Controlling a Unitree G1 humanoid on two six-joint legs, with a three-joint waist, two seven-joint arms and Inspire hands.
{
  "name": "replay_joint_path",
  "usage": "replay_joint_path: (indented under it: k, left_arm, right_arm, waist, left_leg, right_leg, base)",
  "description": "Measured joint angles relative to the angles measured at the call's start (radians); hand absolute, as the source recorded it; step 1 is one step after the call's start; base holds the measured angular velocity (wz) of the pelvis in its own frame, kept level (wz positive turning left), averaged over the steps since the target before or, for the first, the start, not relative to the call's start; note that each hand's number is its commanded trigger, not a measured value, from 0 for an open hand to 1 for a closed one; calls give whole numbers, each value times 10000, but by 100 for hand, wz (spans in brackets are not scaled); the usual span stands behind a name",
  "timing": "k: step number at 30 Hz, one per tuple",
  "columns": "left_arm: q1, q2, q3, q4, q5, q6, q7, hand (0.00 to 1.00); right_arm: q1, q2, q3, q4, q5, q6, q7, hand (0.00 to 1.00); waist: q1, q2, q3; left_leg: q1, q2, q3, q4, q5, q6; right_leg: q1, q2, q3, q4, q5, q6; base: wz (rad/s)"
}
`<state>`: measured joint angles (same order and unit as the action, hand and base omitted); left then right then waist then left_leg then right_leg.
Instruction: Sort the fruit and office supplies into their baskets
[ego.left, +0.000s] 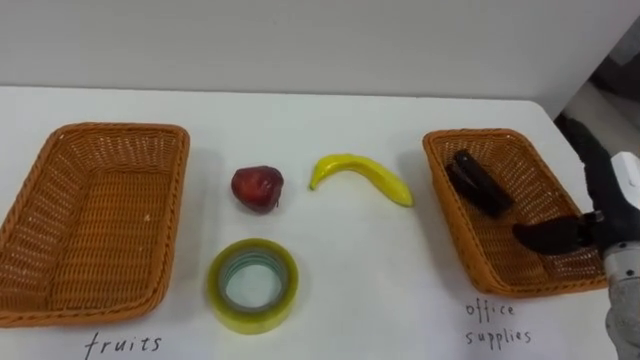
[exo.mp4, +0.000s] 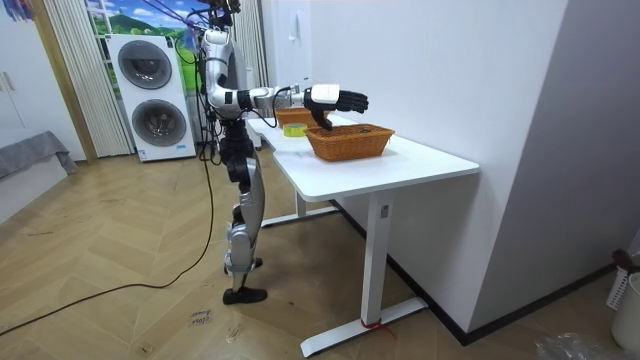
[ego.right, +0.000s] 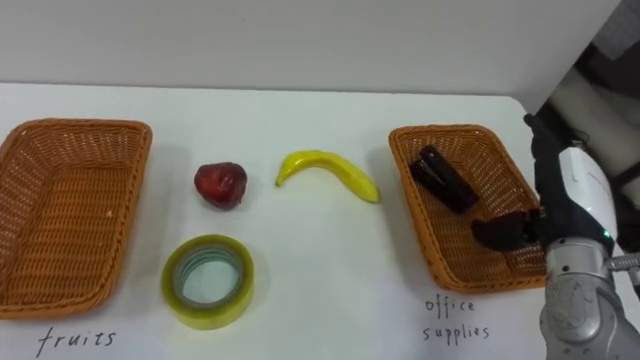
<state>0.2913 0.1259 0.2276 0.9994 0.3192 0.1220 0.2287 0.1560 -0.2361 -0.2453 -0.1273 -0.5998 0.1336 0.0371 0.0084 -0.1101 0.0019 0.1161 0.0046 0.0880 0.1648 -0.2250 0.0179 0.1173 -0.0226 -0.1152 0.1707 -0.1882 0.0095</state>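
A red apple (ego.left: 257, 187), a yellow banana (ego.left: 362, 176) and a roll of yellowish tape (ego.left: 252, 284) lie on the white table between two wicker baskets. The left basket (ego.left: 95, 215) holds nothing. A black stapler (ego.left: 478, 182) lies in the right basket (ego.left: 445, 225). My right hand (ego.left: 612, 205) hovers over that basket's right side, fingers relaxed and open, its dark thumb (ego.left: 545, 236) reaching in above the wicker floor. It holds nothing. In the room view this hand (exo.mp4: 340, 100) hangs above the near basket (exo.mp4: 350, 141).
Handwritten labels sit on the table (ego.left: 380, 280) in front of each basket. A wall runs along the table's far edge. In the room view I stand at the table's (exo.mp4: 420, 160) long side, with washing machines (exo.mp4: 155, 95) behind.
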Motion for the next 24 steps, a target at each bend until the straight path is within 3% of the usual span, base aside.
replay_joint_path:
  k: [13,19,24]
  left_arm:
    - [16,-2,6,11,-31,1,-16,0]
    - [-18,1,-50,206,-32,-30,43,0]
    - [-33,7,12,196,-13,-43,46,0]
  right_arm:
    - [-154,-1,55,-377,85,4,3,0]
    - [-213,-3,71,-1758,1834,1,244,0]
    - [-903,-138,50,-1936,3382,0,311,0]
  waist:
    - [-18,34,-10]
    - [-38,86,-44]
    - [-69,48,-39]
  left_leg:
    - [-35,10,40,-23,0,-1]
    - [6,17,59,-3,0,-2]
    - [-7,4,-70,47,1,1]
  right_leg:
    - [-58,20,43,6,0,0]
    - [-1,17,39,-8,0,0]
    - [38,-24,-86,2,0,0]
  base:
    - [-1]
    - [0]
    - [4]
